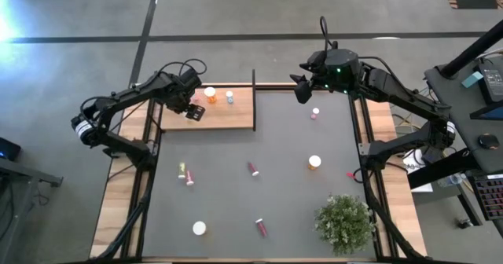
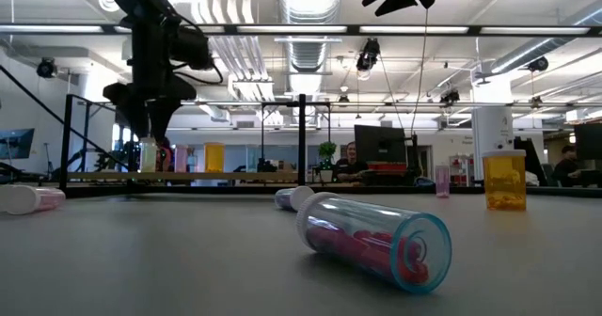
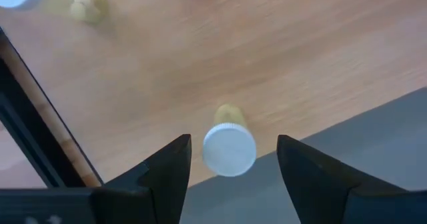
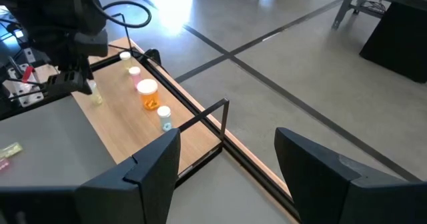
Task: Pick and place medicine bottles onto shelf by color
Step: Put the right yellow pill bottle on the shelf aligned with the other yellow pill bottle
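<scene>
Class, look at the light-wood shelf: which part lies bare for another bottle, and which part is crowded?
The flat light-wood shelf board is bare at its right end, up to the dark upright post. The rest is crowded: the white-capped orange bottle, small pale bottle and the left hand.

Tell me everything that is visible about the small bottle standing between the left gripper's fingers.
The small bottle has a round ribbed white cap and a pale yellowish, see-through body, probably plastic. It stands upright on the light-wood shelf, close to the edge that borders the dark tabletop. The left gripper is above it, open, a finger on each side; neither finger appears to touch it. In the right wrist view it stands apart from the row of other bottles on the shelf.
</scene>
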